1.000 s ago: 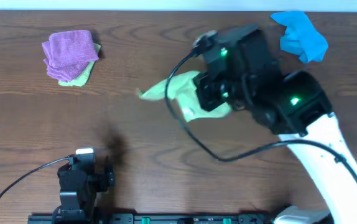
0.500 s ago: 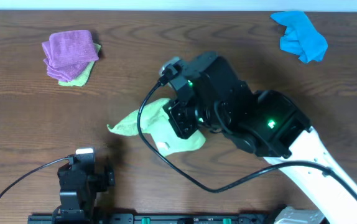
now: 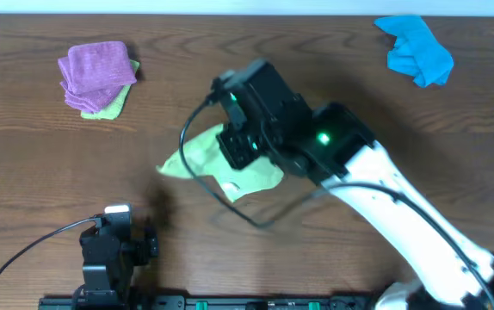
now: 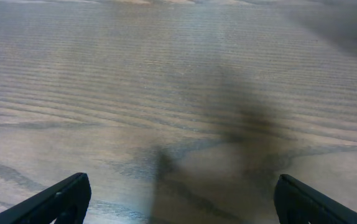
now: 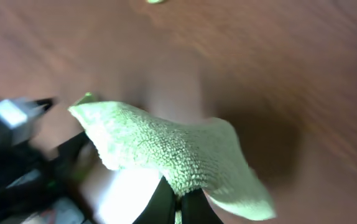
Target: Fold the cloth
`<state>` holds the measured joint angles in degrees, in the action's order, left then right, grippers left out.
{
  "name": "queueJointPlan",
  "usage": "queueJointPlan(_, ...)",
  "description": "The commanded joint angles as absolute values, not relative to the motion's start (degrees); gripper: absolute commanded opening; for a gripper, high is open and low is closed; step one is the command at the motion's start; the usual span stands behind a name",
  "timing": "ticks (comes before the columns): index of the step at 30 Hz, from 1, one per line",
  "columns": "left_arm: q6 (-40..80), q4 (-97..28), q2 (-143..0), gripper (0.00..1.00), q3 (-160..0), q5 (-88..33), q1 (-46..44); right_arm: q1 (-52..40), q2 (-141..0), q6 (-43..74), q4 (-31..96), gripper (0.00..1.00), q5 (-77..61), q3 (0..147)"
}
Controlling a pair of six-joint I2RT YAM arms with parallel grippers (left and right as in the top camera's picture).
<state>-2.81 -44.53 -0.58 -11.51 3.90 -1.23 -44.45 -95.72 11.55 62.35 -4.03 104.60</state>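
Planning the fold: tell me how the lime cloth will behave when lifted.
Probably floppy: the cloth drapes limply where the right gripper pinches it. Likely light, since that small pinch alone seems to hold it up. Its nubby pile should grip, not slip.

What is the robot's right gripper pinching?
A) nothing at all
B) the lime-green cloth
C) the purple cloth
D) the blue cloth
B: in the right wrist view the right gripper has its fingers shut on a fold of the lime-green cloth. The overhead view shows the blue cloth and the purple cloth lying far from it.
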Motion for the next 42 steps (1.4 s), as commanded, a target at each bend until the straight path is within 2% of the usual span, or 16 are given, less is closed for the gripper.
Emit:
queueJointPlan(1,-2.35,-46.26,-0.21,0.95,-10.24,4.89,-1.1,-39.59,-99.74,9.13,60.62,0.01,0.64,105.16)
queueJointPlan(4,-2.35,-46.28,-0.21,0.95,-10.24,4.89,-1.1,-35.07,-103.81,7.77,57.01,0.02,0.75,105.16)
queueJointPlan(9,-2.35,-46.28,-0.21,0.95,-10.24,4.89,-1.1,-26.11,-111.81,4.4,43.97,0.02,6.87,105.16)
queueJointPlan(10,-2.35,-46.28,-0.21,0.95,-10.24,4.89,-1.1,-24.73,-112.86,4.4,41.67,0.13,8.45,105.16)
queueJointPlan(11,-2.35,-46.28,-0.21,0.95,-10.24,4.89,-1.1,-23.2,-113.82,4.45,39.44,0.47,10.2,105.16)
queueJointPlan(12,-2.35,-46.28,-0.21,0.95,-10.24,4.89,-1.1,-22.02,-114.43,4.45,38.17,0.95,10.79,105.16)
queueJointPlan(13,-2.35,-46.28,-0.21,0.95,-10.24,4.89,-1.1,-20.86,-114.56,4.47,37.41,0.99,10.72,105.16)
queueJointPlan(19,-2.35,-46.28,-0.21,0.95,-10.24,4.89,-1.1,-18.44,-111.79,5.69,39.31,0.99,8.78,105.19)
queueJointPlan(29,-2.35,-46.28,-0.21,0.95,-10.24,4.89,-1.1,-24.18,-108.86,5.63,54.52,0.98,-7.25,105.16)
queueJointPlan(32,-2.35,-46.28,-0.21,0.95,-10.24,4.91,-1.1,-26.79,-109.54,5.04,54.94,0.94,-7.57,105.16)
queueJointPlan(42,-2.35,-46.28,-0.21,0.95,-10.24,4.89,-1.1,-30.26,-117.47,5.06,55.55,0.9,-8.23,105.16)
